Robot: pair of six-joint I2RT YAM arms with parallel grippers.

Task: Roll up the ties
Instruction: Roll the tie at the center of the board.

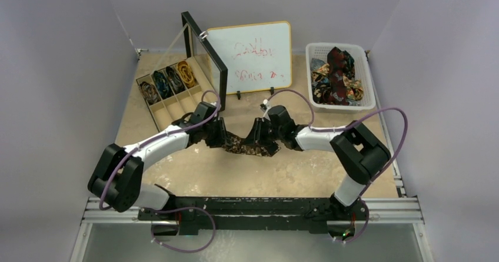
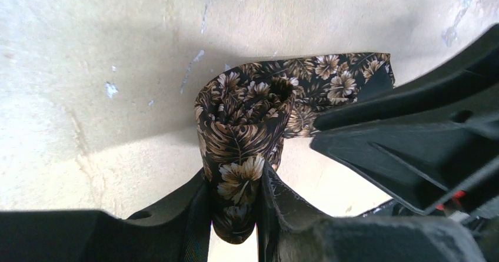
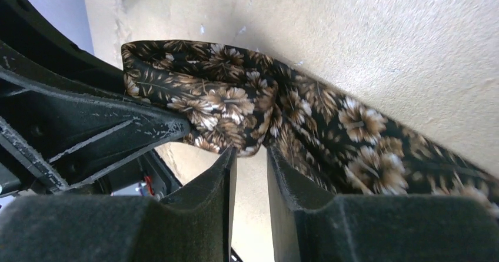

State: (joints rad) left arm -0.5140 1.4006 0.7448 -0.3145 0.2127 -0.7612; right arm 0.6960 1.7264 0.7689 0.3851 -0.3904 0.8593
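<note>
A brown-gold floral tie lies on the table between the two grippers. My left gripper is shut on its rolled end. In the left wrist view the roll stands between the fingers of the left gripper, and the loose strip trails off to the right. My right gripper faces it from the right. In the right wrist view the right gripper is nearly closed and holds nothing yet, with a fold of the tie just beyond the tips. The rest of the strip runs off to the right.
A wooden divided box at the back left holds several rolled ties, with its lid standing open. A whiteboard stands at the back centre. A white basket at the back right holds loose ties.
</note>
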